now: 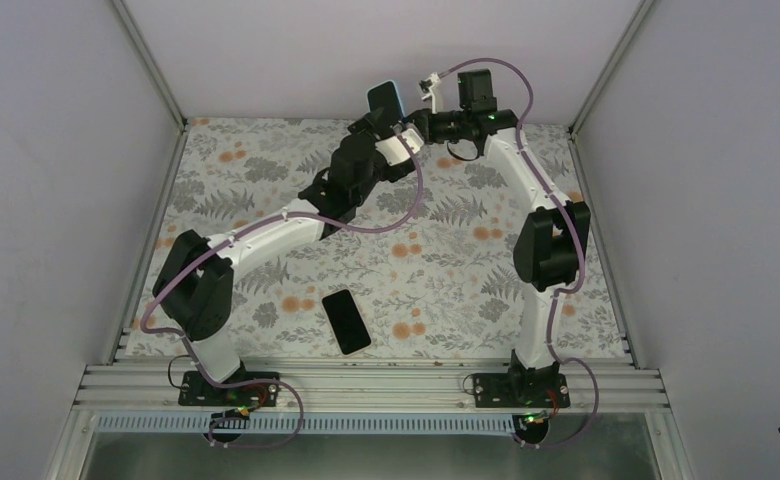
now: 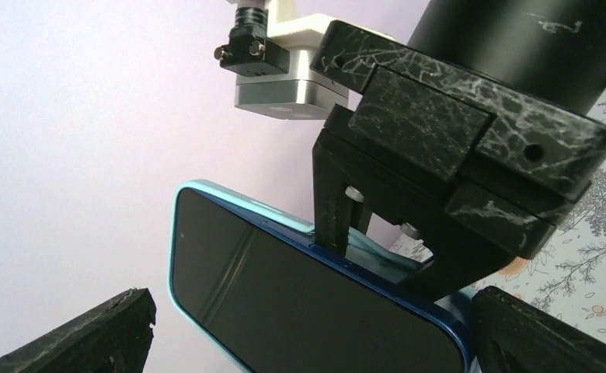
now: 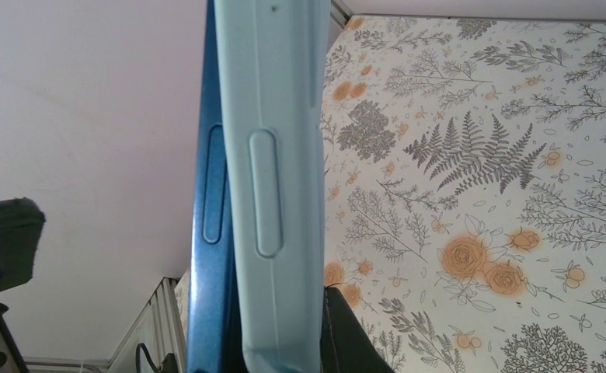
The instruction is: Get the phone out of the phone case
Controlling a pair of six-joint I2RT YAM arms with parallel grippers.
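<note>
- Pinching the phone case (image 3: 273,155) by one long side, the right gripper (image 2: 385,256) is closed on it. One finger is on the front edge and one is behind.
- The phone (image 2: 300,311) sits in the case, up in the air over the far end of the table (image 1: 446,270), near the back wall.
- Its dark screen faces the left wrist camera.
- From the right wrist, the light blue case stands a little away from the blue side of the phone. Both side buttons show next to each other.
- The left gripper (image 1: 378,122) is spread wide, with the phone between its fingers (image 2: 90,338). That finger is apart from the phone. The other is just beside the phone's end, and I cannot tell if it touches.
- A black slab (image 1: 346,320), shaped like a phone, lies flat on the table near the arm bases, well apart from both grippers.
</note>
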